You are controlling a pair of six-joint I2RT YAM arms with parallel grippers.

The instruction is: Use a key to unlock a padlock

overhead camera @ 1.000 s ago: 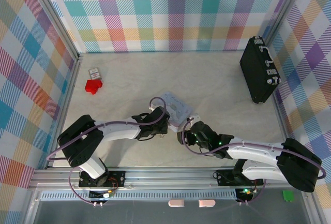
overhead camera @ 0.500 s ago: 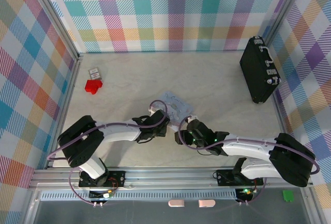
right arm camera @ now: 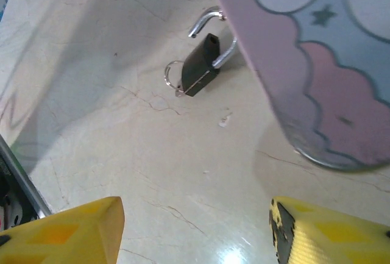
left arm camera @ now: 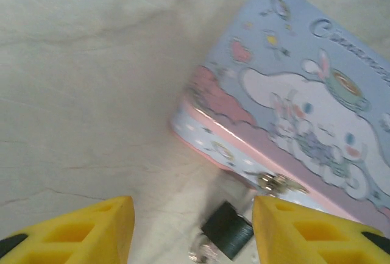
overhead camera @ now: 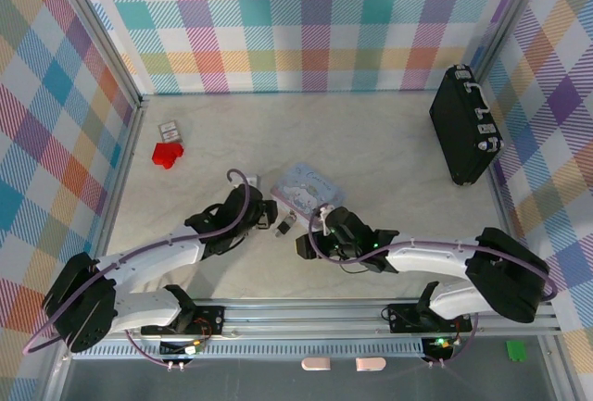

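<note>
- Two changes stand out against a second ago. The left end effector (overhead camera: 264, 209) has drawn back from the pale blue tin (overhead camera: 310, 183), and its fingers have gone from pressed together to spread, pinching nothing.
- The right end effector (overhead camera: 308, 242) has shifted along the tin's near edge. Its fingers are spread too, with nothing between them.
- The padlock (right arm camera: 200, 64) lies on the tabletop (right arm camera: 122, 142), ahead of the right end effector and a little left of its centre line, just beside the tin's edge.
- We judge the unlocking done or nearly so, because the shackle stands swung open with one end free. The left end effector letting go fits a key already turned.
- The right wrist view gives what the overhead one cannot: the open shackle and a small wire ring (right arm camera: 173, 72) at the body's base. We take it for the key's ring, but we cannot tell whether a key sits in the lock.
- The left wrist view puts the padlock just ahead of the left end effector, between its fingers' line and under the tin's brass latch (left arm camera: 277, 183). The shackle is blurred there, so we cannot tell whether it is threaded through the latch.
- The overhead view sets the two end effectors on either side of the padlock, near it and touching nothing.
</note>
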